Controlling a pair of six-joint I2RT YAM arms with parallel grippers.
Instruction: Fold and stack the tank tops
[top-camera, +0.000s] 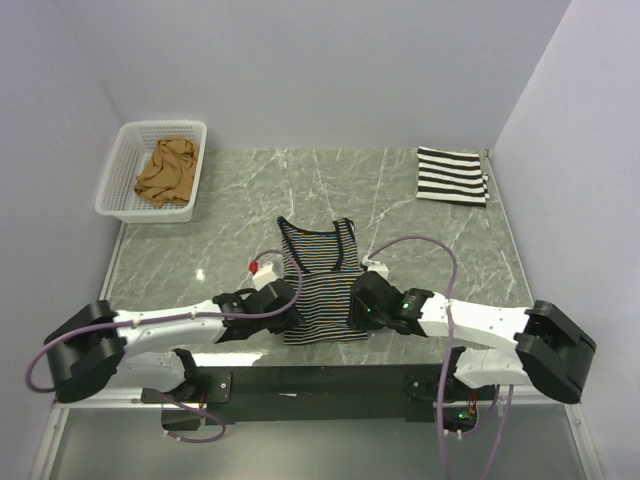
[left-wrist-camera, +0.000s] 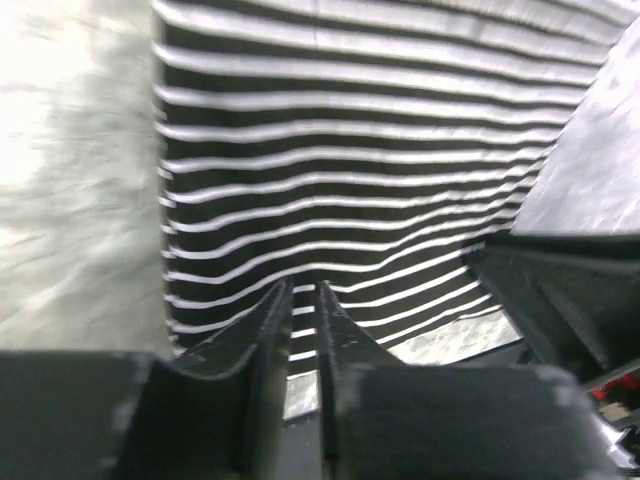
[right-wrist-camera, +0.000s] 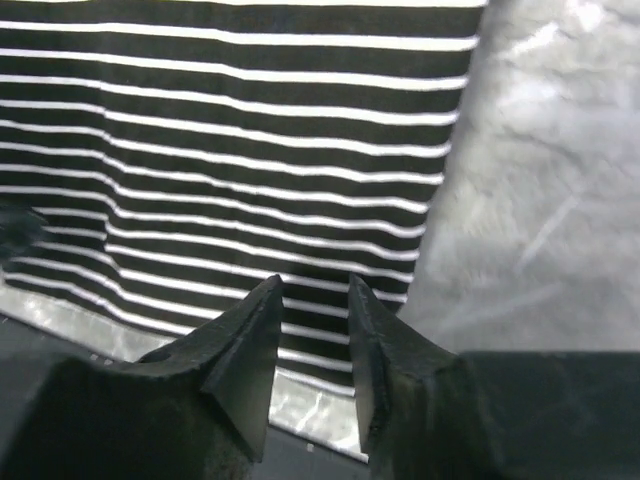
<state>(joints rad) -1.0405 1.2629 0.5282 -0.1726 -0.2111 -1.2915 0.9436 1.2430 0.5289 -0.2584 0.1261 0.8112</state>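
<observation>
The thin dark multicolour striped tank top (top-camera: 320, 280) lies flat at the table's near middle, straps pointing away. My left gripper (top-camera: 283, 300) is over its near left hem; in the left wrist view (left-wrist-camera: 303, 290) the fingers stand a narrow gap apart above the striped fabric (left-wrist-camera: 360, 150), holding nothing. My right gripper (top-camera: 360, 300) is over the near right hem; in the right wrist view (right-wrist-camera: 313, 285) it is open and empty above the fabric (right-wrist-camera: 220, 150). The bold black-and-white striped top (top-camera: 452, 176) lies folded at the back right. The tan-brown top (top-camera: 167, 170) is crumpled in the basket.
A white mesh basket (top-camera: 125, 150) stands at the back left corner. Walls close in the marble table (top-camera: 420, 230) on three sides. The small red and white piece left of the spread top is part of my left gripper's wrist.
</observation>
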